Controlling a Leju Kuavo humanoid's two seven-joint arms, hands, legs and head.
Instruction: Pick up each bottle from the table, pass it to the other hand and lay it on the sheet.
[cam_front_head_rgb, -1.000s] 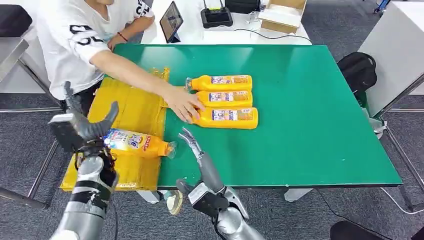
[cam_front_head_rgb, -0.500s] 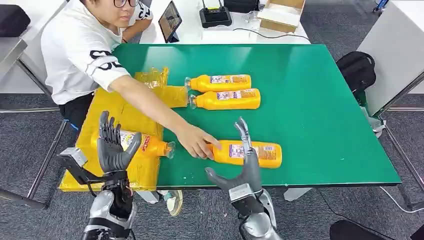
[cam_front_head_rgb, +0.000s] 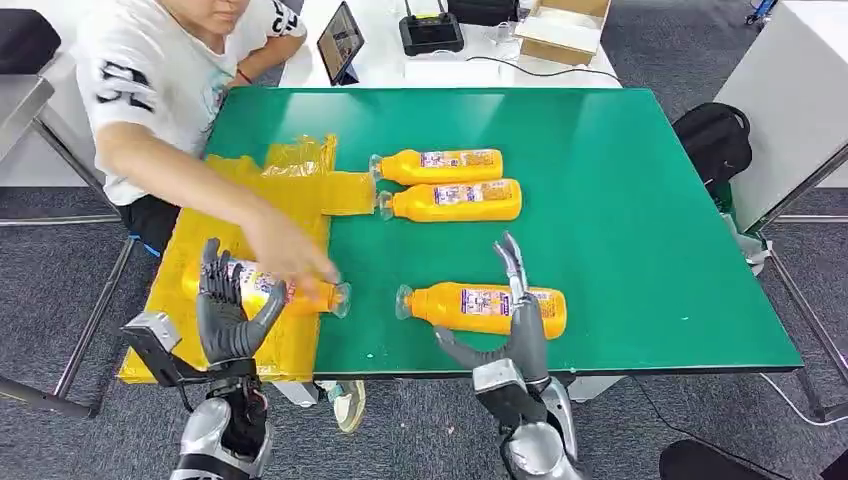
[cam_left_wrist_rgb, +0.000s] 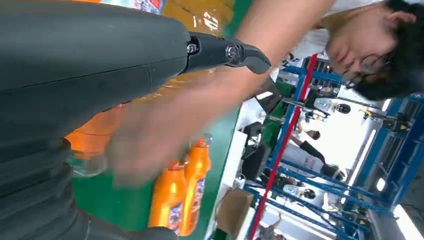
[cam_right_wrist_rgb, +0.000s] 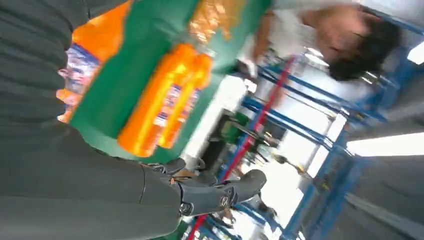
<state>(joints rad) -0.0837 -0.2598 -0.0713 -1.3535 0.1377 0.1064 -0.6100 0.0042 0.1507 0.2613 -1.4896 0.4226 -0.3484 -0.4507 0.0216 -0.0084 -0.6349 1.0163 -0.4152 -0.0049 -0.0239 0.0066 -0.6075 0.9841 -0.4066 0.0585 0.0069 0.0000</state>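
Withdrawn, the person's hand (cam_front_head_rgb: 285, 250) left the rigid, slick orange bottle (cam_front_head_rgb: 485, 308) for the spread, empty right hand (cam_front_head_rgb: 515, 335) to grasp mid-body.

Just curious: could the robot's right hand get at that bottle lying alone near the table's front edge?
Probably yes. The right hand is open well above the lone bottle, with nothing between them; the person's hand is off over the yellow sheet.

Both hands, left hand (cam_front_head_rgb: 228, 312) and right hand (cam_front_head_rgb: 512, 330), are dark grey with slim jointed fingers (cam_front_head_rgb: 510, 262); behind the fingers sit black wrist blocks and silver metal forearms
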